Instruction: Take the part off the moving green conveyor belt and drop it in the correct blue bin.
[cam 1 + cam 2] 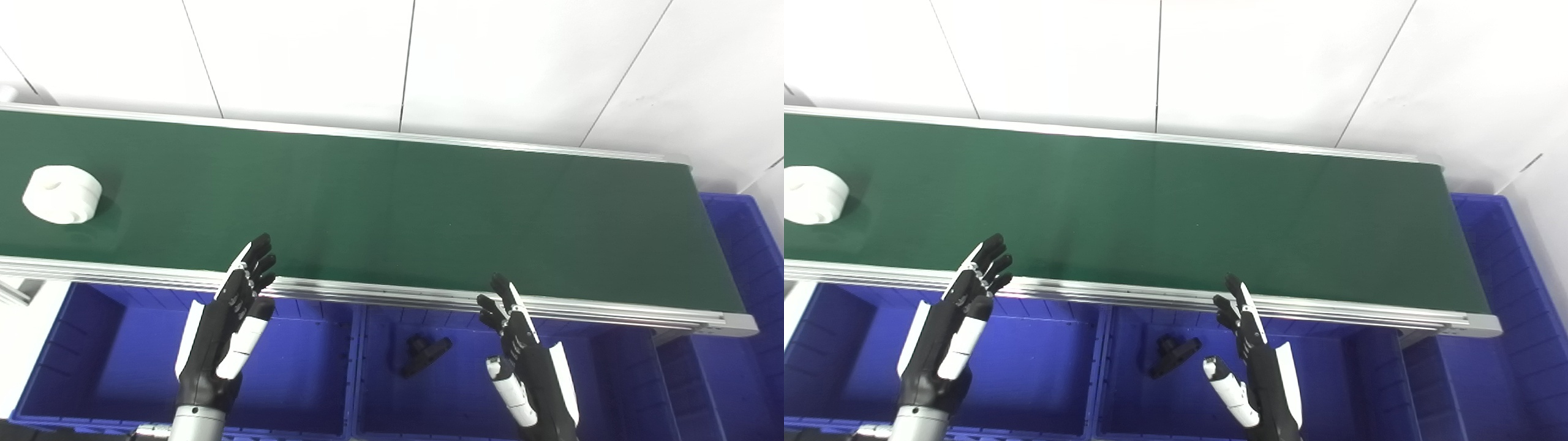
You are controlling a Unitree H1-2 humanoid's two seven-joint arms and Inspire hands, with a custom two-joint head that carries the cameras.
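Note:
A white round part [62,193] lies on the green conveyor belt [392,208] at its far left; it also shows in the right eye view [813,203]. My left hand [229,324] is open and empty, raised over the left blue bin [288,392] with its fingertips at the belt's near rail. My right hand [527,355] is open and empty over the middle blue bin [453,398], just below the rail. Both hands are well to the right of the white part.
A black part [424,354] lies in the middle bin. Another blue bin [744,257] stands past the belt's right end. The belt's aluminium rail [392,291] runs between the hands and the belt. A white wall stands behind.

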